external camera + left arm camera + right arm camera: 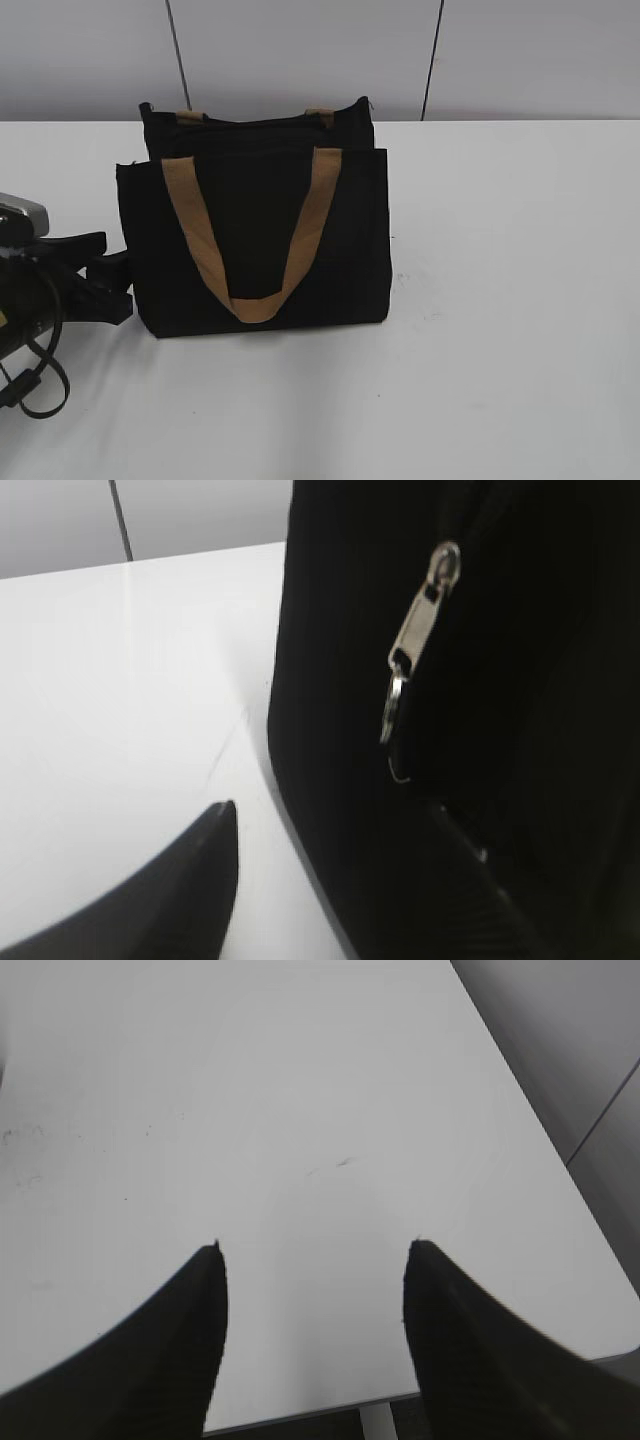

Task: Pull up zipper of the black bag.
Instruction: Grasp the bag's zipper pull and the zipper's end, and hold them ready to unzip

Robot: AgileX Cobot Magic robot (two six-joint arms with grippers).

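We judge the pull has not begun: the black bag (262, 240) stands upright on the white counter (520, 300), and our left gripper (100, 280) sits open at its left side, holding nothing. Only the left wrist view shows the zipper (420, 630), its silver tab hanging on the bag's side just ahead of the fingers (190, 880). Our right gripper (315, 1260) hangs open over bare counter.

Black bag (260, 240): matt woven cloth, tan webbing handles (250, 235). Zipper pull (415, 645): shiny silver metal, smooth. Table (500, 350): smooth white, slight sheen, faint scuffs. Left gripper fingers (170, 890): black matt plastic; right gripper fingers (150, 1350) look the same.
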